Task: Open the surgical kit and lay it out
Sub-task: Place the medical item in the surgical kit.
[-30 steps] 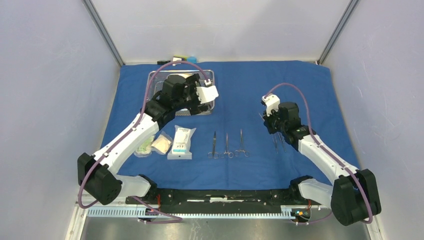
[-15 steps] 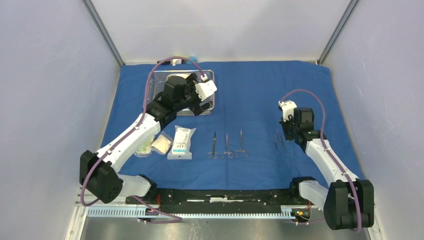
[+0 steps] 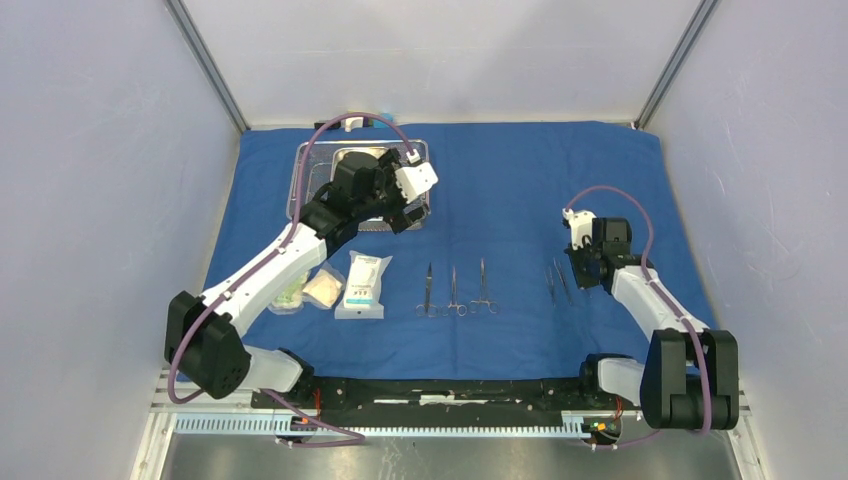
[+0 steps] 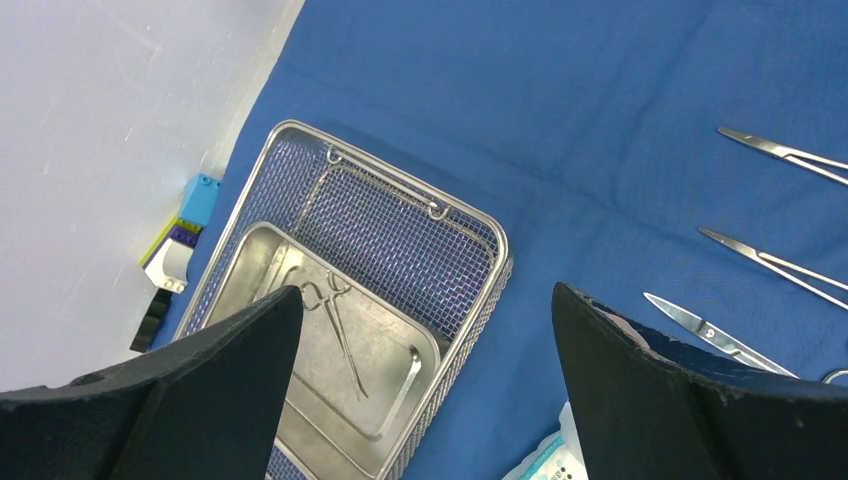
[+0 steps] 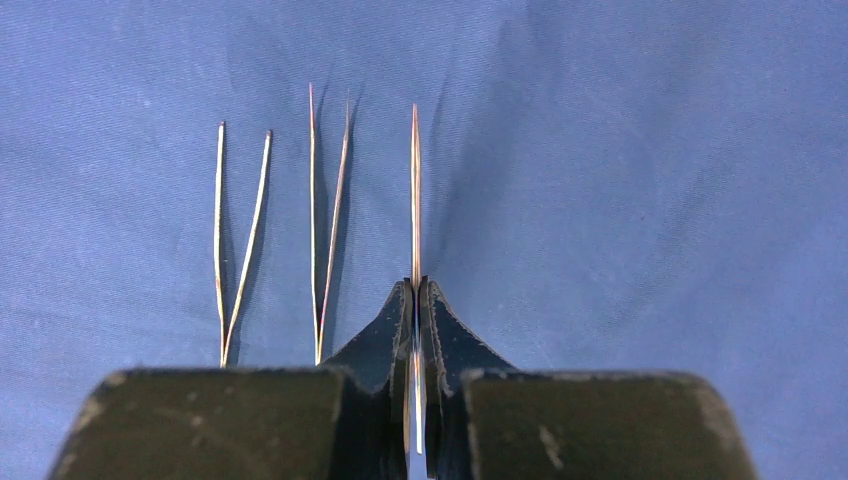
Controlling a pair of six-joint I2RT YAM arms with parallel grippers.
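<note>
The blue cloth wrap (image 3: 520,180) lies spread out flat. On its far left stands the wire-mesh basket (image 4: 470,215), and in it the steel pan (image 4: 260,270) holds one slim clamp (image 4: 340,330). My left gripper (image 4: 425,390) hovers open over the basket's near right corner, nothing between its fingers (image 4: 200,380). Three scissor-like instruments (image 3: 453,290) lie in a row at the middle, three packets (image 3: 363,285) to their left. My right gripper (image 5: 416,290) is shut on thin steel tweezers (image 5: 415,190), low over the cloth beside two other tweezers (image 5: 328,220).
Small coloured blocks (image 4: 180,240) sit off the cloth against the back wall, behind the basket. A packet corner (image 4: 545,460) shows just under my left gripper. Grey enclosure walls close in both sides and the back.
My right arm has drawn back to the right and nearer, bringing the held tweezers down beside the two lying ones. My left gripper has stayed almost still over the basket.
</note>
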